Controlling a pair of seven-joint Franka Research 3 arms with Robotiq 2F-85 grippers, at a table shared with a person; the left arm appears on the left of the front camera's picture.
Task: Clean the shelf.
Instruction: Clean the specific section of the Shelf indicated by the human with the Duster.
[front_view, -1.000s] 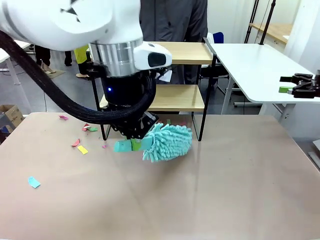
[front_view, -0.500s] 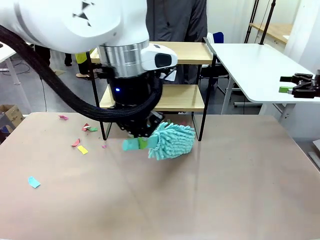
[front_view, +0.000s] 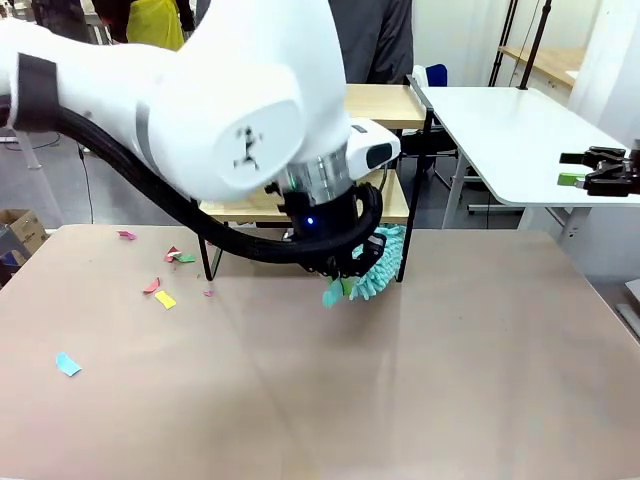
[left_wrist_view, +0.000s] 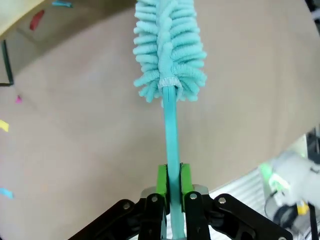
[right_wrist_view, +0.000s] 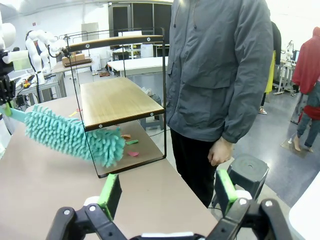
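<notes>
Currently the left gripper (left_wrist_view: 172, 176) is clamped tight on the thin teal handle of a duster (left_wrist_view: 169, 47), green pads pinching it from both sides. The duster points straight away from the wrist, fluffy head well out ahead of the fingers.

Front view: the left arm reaches across the middle of the table (front_view: 450, 380). The duster head sits low, beneath the lower board of the shelf (front_view: 385, 105), close to its front right leg. Whether the fibres touch the tabletop, cannot tell. The shelf stands at the far edge of the table, both wooden boards level, black frame upright.

Right wrist view: the duster's tip crosses the frame line under the lower board. A few coloured paper scraps (right_wrist_view: 131, 142) lie on the tabletop below that board, just beyond the tip. Further paper bits (front_view: 163, 297) are scattered on the table left of the shelf, apart from the duster.

The right gripper (right_wrist_view: 167, 190) has its jaws spread wide with nothing between them, off to the right by a white side table (front_view: 500, 130).

A person (right_wrist_view: 215, 75) in a grey jacket stands right behind the shelf, one hand (right_wrist_view: 220, 151) hanging loose
</notes>
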